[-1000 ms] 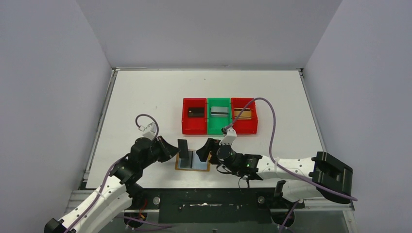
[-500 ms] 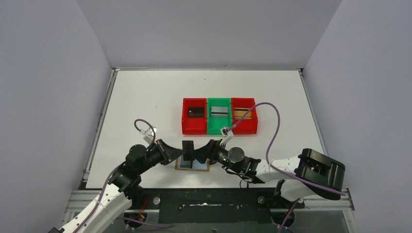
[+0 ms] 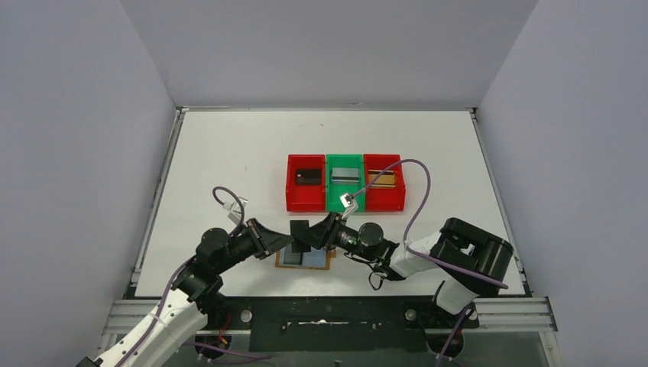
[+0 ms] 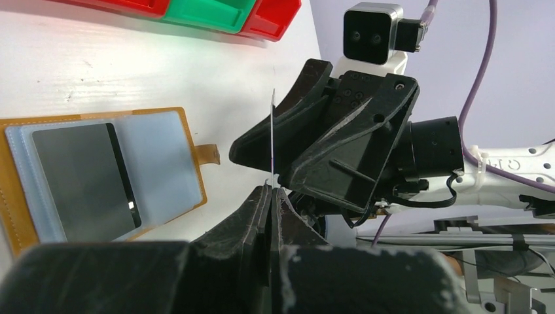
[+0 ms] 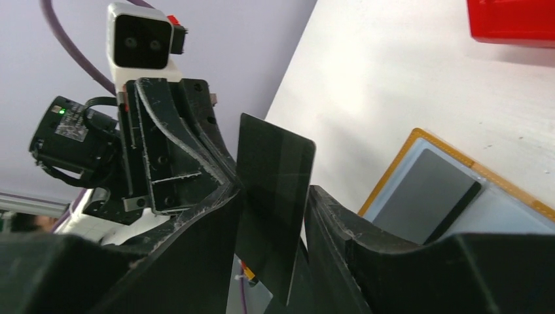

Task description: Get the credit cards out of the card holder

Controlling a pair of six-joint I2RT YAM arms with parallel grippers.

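Card [image 5: 278,163], long axis upright above the holder [image 4: 160,154], is clamped by the left gripper [image 4: 270,196]; right gripper [image 5: 271,212] jaws straddle it, contact indeterminate.

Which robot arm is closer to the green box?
Right. The right gripper sits a little short of the near wall of the green bin, slightly left of it. The left gripper, pinching a dark card, is farther left and farther from the bin.
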